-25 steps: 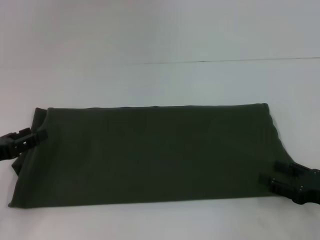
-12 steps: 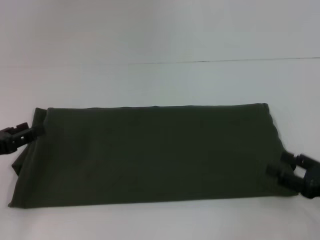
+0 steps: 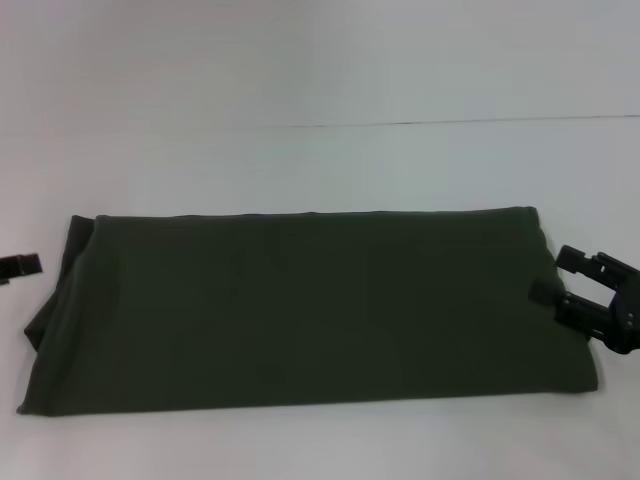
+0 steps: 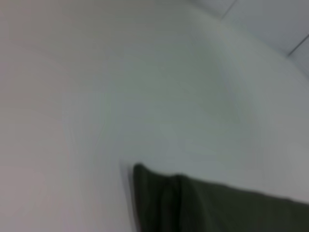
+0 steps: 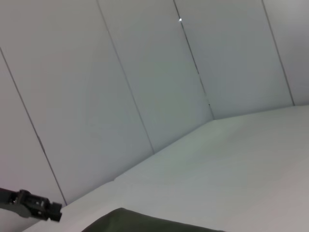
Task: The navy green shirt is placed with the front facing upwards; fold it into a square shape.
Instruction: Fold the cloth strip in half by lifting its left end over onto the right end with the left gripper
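Note:
The navy green shirt (image 3: 310,310) lies folded into a long, flat band across the table, plain green side up, with no lettering showing. My right gripper (image 3: 557,275) hovers at the band's right end, open, with nothing between its fingers (image 3: 573,256). Only a black tip of my left gripper (image 3: 20,266) shows at the picture's left border, apart from the shirt's left end. A corner of the shirt (image 4: 207,208) shows at the bottom of the left wrist view. The right wrist view catches a sliver of shirt (image 5: 140,221) and the left gripper (image 5: 36,207) farther off.
The white table (image 3: 320,160) extends well beyond the shirt at the back, with a thin seam line (image 3: 450,122) running across it. A narrow strip of table (image 3: 300,445) lies in front. Pale wall panels (image 5: 145,72) stand behind.
My left gripper has pulled back leftward, off the shirt's left end. My right gripper has lifted up from the near right corner, with its fingers spread.

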